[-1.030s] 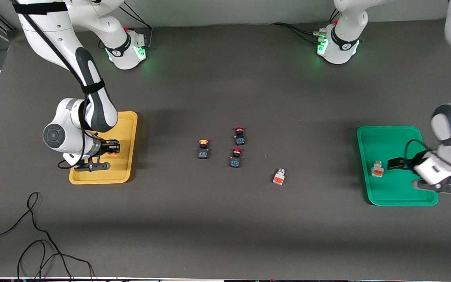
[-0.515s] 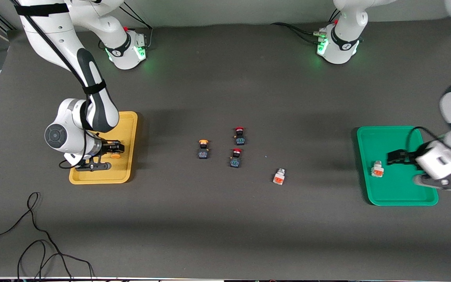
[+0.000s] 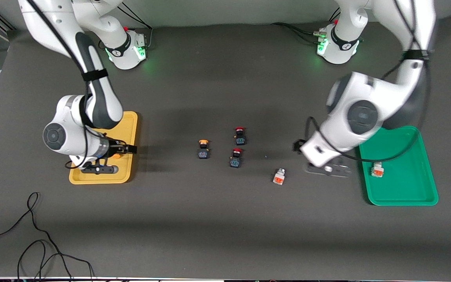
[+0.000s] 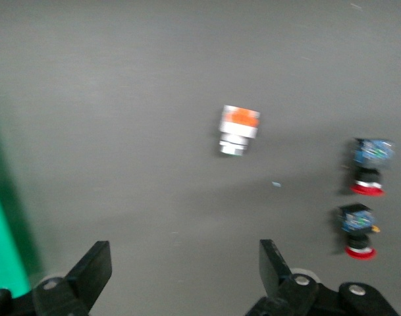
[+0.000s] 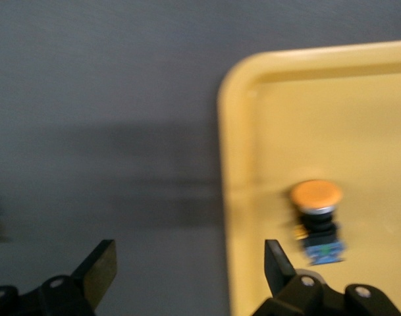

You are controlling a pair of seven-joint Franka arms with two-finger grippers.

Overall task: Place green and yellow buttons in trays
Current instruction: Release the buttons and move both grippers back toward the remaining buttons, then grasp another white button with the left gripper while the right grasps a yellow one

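A white-grey switch with an orange end lies on the table; it also shows in the left wrist view. My left gripper is open and empty above the table between that switch and the green tray; its own view shows it too. A second white-grey switch lies in the green tray. A yellow-capped switch stands mid-table. My right gripper is open and empty over the yellow tray's edge. Another yellow-capped switch lies in that tray.
Two red-capped black switches stand between the yellow-capped switch and the white-grey one on the table; both show in the left wrist view. A black cable lies near the front camera at the right arm's end.
My left arm has swung off the green tray toward the middle of the table, leaving a white-grey switch in the tray. My right gripper has shifted from over the yellow tray to its edge.
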